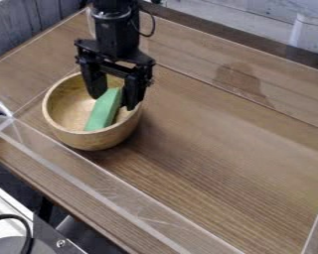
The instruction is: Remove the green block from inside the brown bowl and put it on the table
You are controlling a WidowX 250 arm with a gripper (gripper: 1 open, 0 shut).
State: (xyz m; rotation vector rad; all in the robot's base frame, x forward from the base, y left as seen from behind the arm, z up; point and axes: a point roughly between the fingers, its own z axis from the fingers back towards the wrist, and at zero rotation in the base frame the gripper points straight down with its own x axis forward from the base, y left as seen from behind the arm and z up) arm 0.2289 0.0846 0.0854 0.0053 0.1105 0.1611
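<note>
The brown bowl [72, 127] sits on the table [215, 139] at the left. Inside it the green block [104, 109] lies slanted against the right inner wall. My gripper [112, 87] hangs pointing down over the bowl's far right rim. Its black fingers [132, 89] are spread apart, one on each side of the block's upper end, and the jaws are open with nothing gripped. The top end of the block shows between the fingers.
Low clear acrylic walls [148, 223] edge the table on all sides. A faint dark reflection shows to the right of the arm.
</note>
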